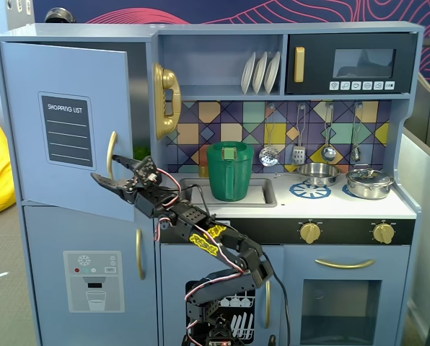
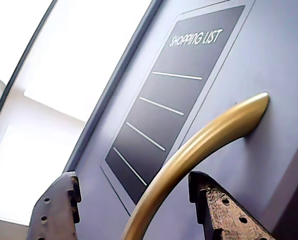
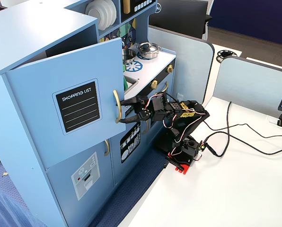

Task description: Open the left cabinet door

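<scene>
Door (image 1: pixel 67 130) with the shopping-list panel (image 1: pixel 66 130) stood ajar from the blue toy kitchen (image 1: pixel 287 209); the gripper (image 1: pixel 114 169) was spread around its gold handle (image 2: pixel 189 160), free edge swung clear.

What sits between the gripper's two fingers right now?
The gold handle of the left cabinet door runs between the fingers, clearest in the wrist view.

We see a black jointed plastic arm (image 3: pixel 179 116) with red-white wires, yellow markings, a red base clamp (image 3: pixel 179 168) and a dark perforated hand (image 1: pixel 115 170).
</scene>
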Action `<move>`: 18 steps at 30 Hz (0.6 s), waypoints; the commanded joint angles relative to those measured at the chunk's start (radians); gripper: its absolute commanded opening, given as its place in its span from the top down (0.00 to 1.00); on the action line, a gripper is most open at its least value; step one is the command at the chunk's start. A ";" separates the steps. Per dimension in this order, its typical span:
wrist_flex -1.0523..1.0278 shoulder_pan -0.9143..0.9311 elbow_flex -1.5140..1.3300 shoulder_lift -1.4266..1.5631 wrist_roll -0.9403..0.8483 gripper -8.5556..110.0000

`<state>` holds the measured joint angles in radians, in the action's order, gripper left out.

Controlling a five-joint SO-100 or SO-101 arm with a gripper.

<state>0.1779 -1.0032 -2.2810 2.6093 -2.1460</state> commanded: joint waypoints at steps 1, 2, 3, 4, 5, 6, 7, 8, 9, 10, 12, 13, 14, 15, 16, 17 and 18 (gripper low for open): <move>-0.035 0.092 -0.018 0.115 0.032 0.76; -0.046 0.106 -0.029 0.138 0.035 0.76; -0.052 0.121 -0.038 0.158 0.043 0.76; -0.061 0.140 -0.046 0.178 0.052 0.76; -0.072 0.158 -0.054 0.199 0.063 0.76; -0.081 0.176 -0.061 0.218 0.072 0.76; -0.089 0.193 -0.067 0.236 0.080 0.76; -0.091 0.209 -0.075 0.253 0.086 0.76; -0.092 0.227 -0.081 0.267 0.095 0.76; -0.095 0.247 -0.084 0.279 0.104 0.76; -0.107 0.287 -0.084 0.298 0.121 0.76; -0.117 0.310 -0.080 0.305 0.135 0.76; -0.127 0.336 -0.074 0.310 0.155 0.76; -0.146 0.365 -0.063 0.313 0.175 0.76; -0.164 0.396 -0.052 0.314 0.196 0.76; -0.176 0.425 -0.044 0.313 0.219 0.76; -0.187 0.453 -0.037 0.307 0.241 0.76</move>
<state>0.0261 -0.6504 -2.3731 2.9192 -1.9712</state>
